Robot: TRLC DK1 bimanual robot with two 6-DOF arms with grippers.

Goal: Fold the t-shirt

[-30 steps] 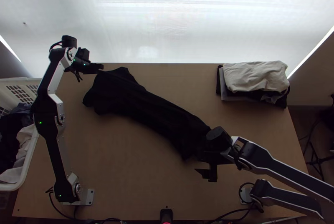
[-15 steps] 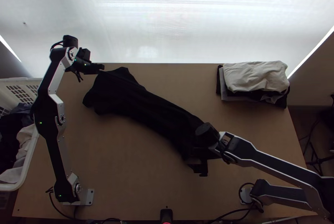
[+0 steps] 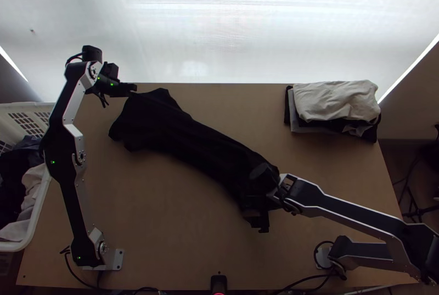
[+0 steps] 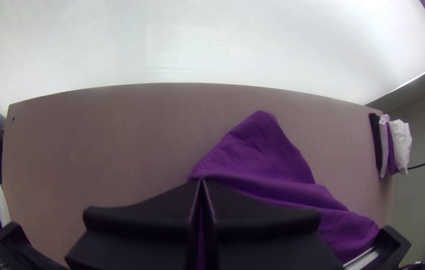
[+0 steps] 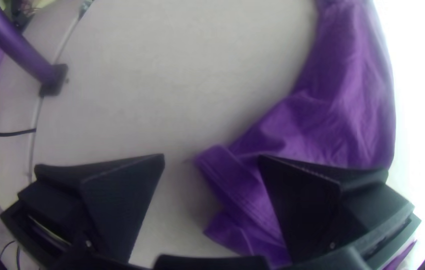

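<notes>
The t-shirt (image 3: 203, 146) lay slantwise across the table (image 3: 142, 212) in a long, narrow, loosely gathered strip, one end by the far left edge and the other nearer the right arm. It looked light and soft, a thin knit that would droop and crease at a touch rather than hold a shape, with nothing fragile about it. It would probably slide easily over the smooth wood, so a pull at one end could drag the whole strip unless the other was held. The best places to grip seemed to be the outer corners and the stitched band near the right arm, where a doubled edge would give firmer hold than the loose middle. The left gripper (image 4: 201, 182) had its fingers pressed together on a corner at the far left end, seemingly pinching the edge. The right gripper (image 5: 212, 156) was spread wide over the near end, one finger above the cloth and the other over bare wood, with the banded corner between them and nothing pinched. Closing there would likely need a low approach, or the tips might miss the thin layer.
</notes>
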